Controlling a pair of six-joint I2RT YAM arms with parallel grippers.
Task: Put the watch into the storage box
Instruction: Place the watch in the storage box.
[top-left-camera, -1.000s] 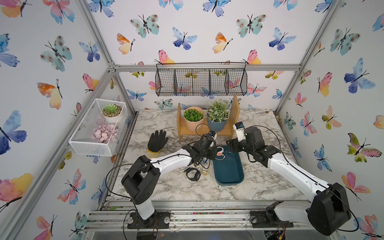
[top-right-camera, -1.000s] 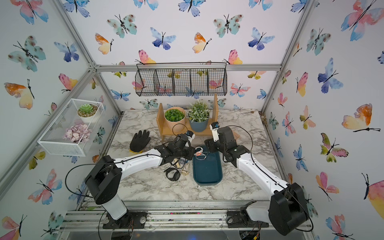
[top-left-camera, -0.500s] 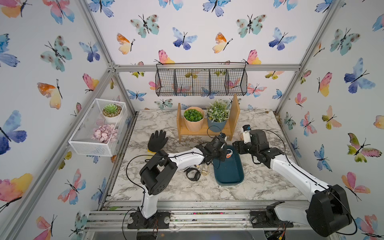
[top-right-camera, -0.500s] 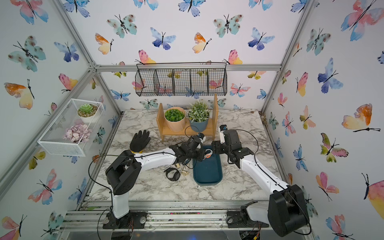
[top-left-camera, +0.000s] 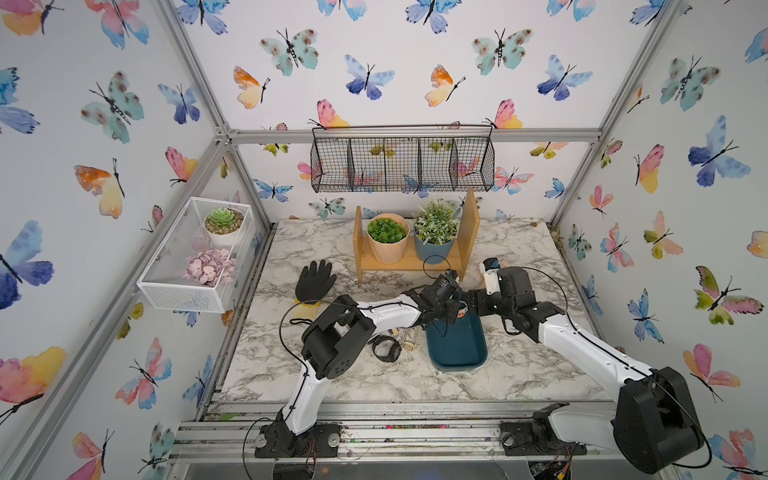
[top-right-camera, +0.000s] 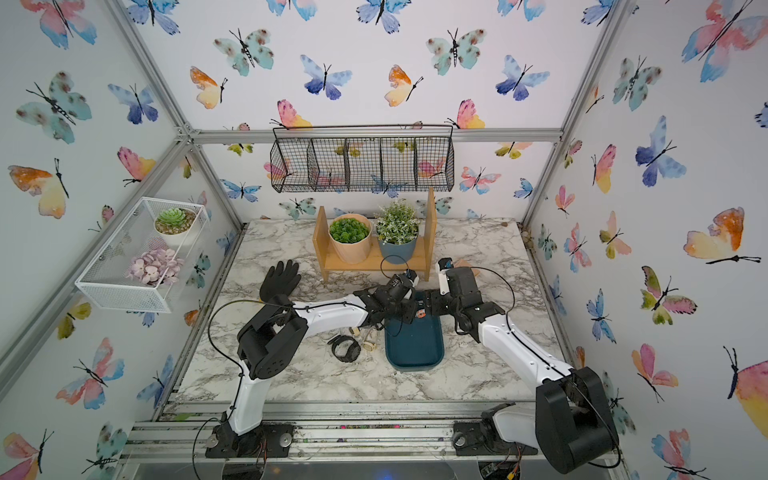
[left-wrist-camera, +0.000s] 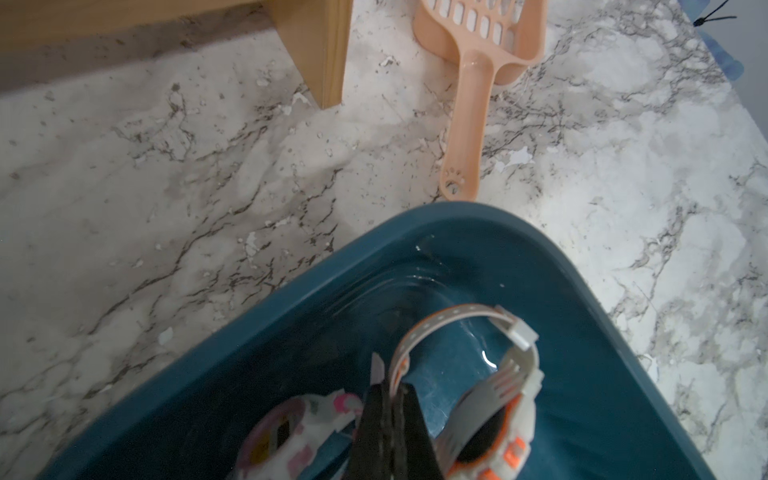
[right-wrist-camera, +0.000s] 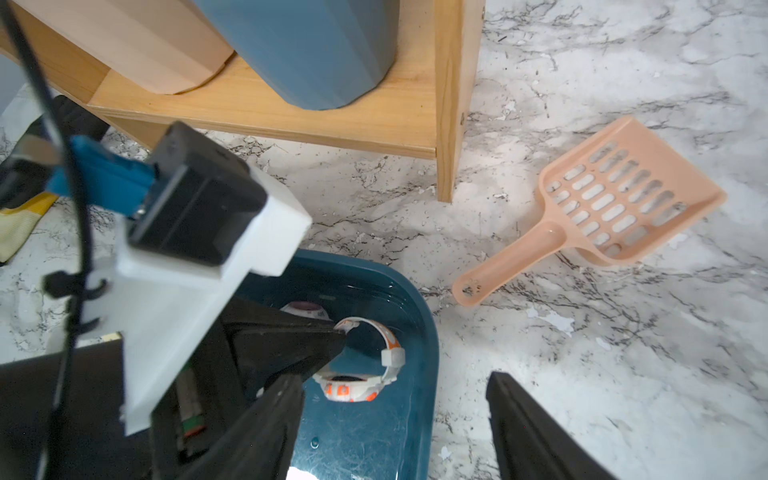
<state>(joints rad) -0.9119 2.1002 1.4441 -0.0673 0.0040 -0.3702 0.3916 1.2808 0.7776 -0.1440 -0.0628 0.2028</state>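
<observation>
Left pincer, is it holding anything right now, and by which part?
Yes. The left pincer is shut on the white-and-orange watch. It pinches the strap band, not the case, and the watch is over the storage box.

Lower centre, left wrist view: storage box (left-wrist-camera: 561, 299) teal plastic, glossy, smooth; watch (left-wrist-camera: 511, 386) strap matt plastic, grey-white. Centre left there: tabletop (left-wrist-camera: 166, 187) marble-print, satin, flaking in spots. Right side, right wrist view: scoop (right-wrist-camera: 615, 199) peach plastic, smooth, slight sheen. Upper left there: shelf (right-wrist-camera: 374, 120) bare wood, matt. Upper centre in a top view: wire basket (top-left-camera: 401, 166) black metal. Left of centre: glove (top-left-camera: 316, 280) matt black.
</observation>
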